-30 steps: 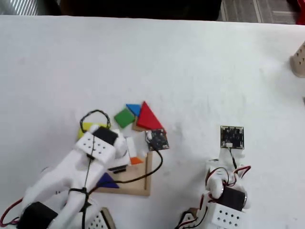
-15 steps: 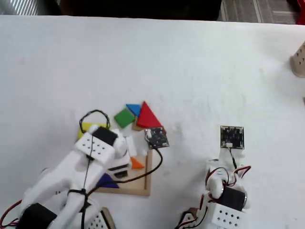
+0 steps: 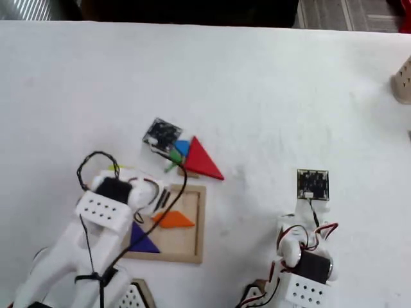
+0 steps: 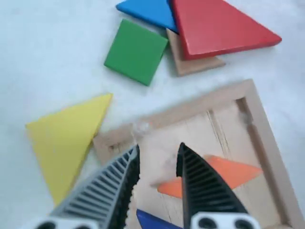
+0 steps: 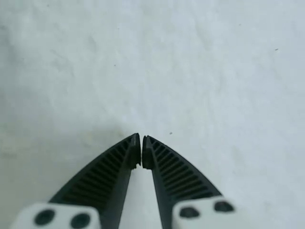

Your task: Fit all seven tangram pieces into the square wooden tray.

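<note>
Two pieces (image 3: 172,219) lie in the tray (image 3: 200,224); the others (image 3: 200,159) lie behind it

Left arm (image 3: 96,224): white, enters the high view at 7 o'clock and stretches toward 1 o'clock, with a black cable (image 3: 183,192) looping over it.

Left gripper (image 4: 158,149): ribbed dark fingers (image 4: 202,186) parted by a narrow gap, nothing between them. From above it seems tipped steeply down, though the cable hides part of it.

Right arm (image 3: 305,263): folded back on itself at 5 o'clock, wrist pointing toward 12.

Right gripper (image 5: 142,139): tips drawn together with only a hairline slit left, gripping nothing.
</note>
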`<action>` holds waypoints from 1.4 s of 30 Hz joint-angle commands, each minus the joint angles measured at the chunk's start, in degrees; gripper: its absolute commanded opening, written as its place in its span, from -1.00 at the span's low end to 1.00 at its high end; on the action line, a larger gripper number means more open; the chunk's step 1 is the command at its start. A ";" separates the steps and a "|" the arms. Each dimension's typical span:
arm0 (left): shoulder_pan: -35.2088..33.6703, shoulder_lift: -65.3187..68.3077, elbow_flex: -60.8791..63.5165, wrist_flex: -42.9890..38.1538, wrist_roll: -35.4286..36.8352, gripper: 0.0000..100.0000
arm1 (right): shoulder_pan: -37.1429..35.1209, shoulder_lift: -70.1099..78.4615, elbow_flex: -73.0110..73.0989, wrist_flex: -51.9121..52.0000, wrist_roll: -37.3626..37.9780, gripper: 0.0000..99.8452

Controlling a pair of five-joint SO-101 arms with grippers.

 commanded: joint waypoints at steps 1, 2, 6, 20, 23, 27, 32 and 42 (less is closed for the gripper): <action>-6.81 -1.89 -0.62 -2.11 2.11 -0.73 | 0.31 -0.31 -2.11 -1.63 0.62 -0.96; -9.63 -1.89 -0.79 -1.93 2.11 -0.73 | 0.31 -0.31 -3.60 -2.77 0.62 -0.96; -20.62 -1.89 -3.78 -1.93 2.20 -0.73 | -0.92 -0.13 -6.33 -9.10 0.00 -0.93; -30.37 -1.36 -5.54 -2.37 10.73 -0.73 | -23.78 25.80 -22.24 -16.57 -7.12 -0.85; -30.55 -1.36 -5.54 -2.90 11.96 -0.73 | -28.97 39.16 -32.88 -15.43 -9.67 -0.85; -30.64 -1.36 -5.45 -4.48 11.96 -0.73 | -42.15 53.49 -39.82 -15.16 -18.20 -0.84; -33.01 -1.36 -5.71 -5.27 11.96 -0.73 | -51.21 65.45 -40.18 -22.73 -21.89 -0.84; -37.67 4.44 -10.90 -4.75 17.76 -0.73 | -57.63 79.69 -40.18 -31.69 -29.71 -0.57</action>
